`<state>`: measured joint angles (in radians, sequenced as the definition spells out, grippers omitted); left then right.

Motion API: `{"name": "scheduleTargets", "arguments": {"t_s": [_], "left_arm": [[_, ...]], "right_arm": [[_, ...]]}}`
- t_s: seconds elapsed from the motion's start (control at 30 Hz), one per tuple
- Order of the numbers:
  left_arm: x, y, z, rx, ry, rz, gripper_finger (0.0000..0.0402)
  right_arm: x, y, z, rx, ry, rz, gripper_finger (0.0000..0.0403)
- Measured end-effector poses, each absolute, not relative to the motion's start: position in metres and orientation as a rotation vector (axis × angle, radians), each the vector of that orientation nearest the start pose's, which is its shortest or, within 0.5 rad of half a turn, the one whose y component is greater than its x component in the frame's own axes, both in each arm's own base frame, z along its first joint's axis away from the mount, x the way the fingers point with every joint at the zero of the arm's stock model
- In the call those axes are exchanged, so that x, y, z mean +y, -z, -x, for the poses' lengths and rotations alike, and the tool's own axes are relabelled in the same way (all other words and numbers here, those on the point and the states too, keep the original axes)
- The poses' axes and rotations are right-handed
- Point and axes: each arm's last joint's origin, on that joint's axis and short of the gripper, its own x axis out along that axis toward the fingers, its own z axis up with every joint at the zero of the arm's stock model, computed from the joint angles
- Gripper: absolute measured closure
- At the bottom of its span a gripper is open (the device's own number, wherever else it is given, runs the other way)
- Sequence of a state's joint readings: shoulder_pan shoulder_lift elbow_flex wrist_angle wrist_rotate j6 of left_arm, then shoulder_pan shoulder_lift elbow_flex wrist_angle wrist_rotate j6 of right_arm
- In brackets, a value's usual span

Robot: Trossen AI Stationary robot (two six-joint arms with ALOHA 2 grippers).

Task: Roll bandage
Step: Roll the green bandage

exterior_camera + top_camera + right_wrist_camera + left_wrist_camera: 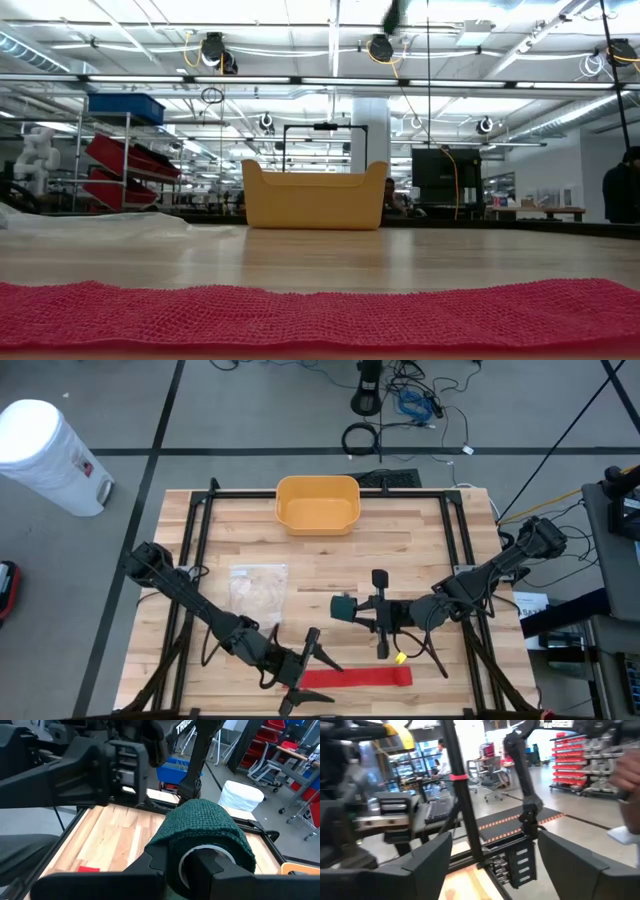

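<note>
Left pincer (312, 672) open, fingers spread, at surface's front edge, high over left end of red bandage (355, 678). Bandage flat, unrolled, long axis along front edge, running right from left pincer. Right pincer (352, 608) mid-surface, right of plastic bag (258, 588), gripping green roll (202, 832); farther from bandage. Yellow bin (317, 504) at back edge.

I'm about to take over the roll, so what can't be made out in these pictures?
- Red bandage: its left end is hidden under the left claw in the high view; both ends are cut off in the low view.
- Green roll: its far side is hidden behind the right claw in the right wrist view.
- Left wrist view: blurred, shows no bandage.
</note>
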<state>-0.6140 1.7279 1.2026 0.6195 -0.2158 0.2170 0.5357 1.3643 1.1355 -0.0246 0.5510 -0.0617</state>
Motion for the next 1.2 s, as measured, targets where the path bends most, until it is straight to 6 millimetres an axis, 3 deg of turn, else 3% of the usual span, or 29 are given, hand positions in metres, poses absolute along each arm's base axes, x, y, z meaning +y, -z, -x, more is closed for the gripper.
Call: {"name": "scheduleTargets", "arguments": {"t_s": [0.3,0.43,0.7,0.9,1.03,1.2], "left_arm": [[-0.223,-0.342,-0.288,-0.094,0.043,-0.083,0.01],[-0.224,-0.35,-0.273,-0.056,0.05,-0.02,0.0108],[-0.226,-0.345,-0.275,-0.042,0.06,-0.054,0.0114],[-0.227,-0.347,-0.275,-0.062,0.082,-0.095,0.0114],[-0.229,-0.341,-0.28,-0.066,0.09,-0.213,0.0114],[-0.238,-0.324,-0.29,-0.063,0.083,-0.497,0.0114]], "right_arm": [[0.149,-0.345,-0.266,0.207,-0.02,0.192,0.0369],[0.154,-0.35,-0.262,0.175,-0.045,0.192,0.0369],[0.169,-0.364,-0.256,0.024,-0.263,0.203,0.0369],[0.173,-0.365,-0.254,0.007,-0.326,0.221,0.0369],[0.173,-0.365,-0.254,0.004,-0.327,0.215,0.0369],[0.173,-0.367,-0.254,-0.014,-0.326,0.203,0.0369]]}}
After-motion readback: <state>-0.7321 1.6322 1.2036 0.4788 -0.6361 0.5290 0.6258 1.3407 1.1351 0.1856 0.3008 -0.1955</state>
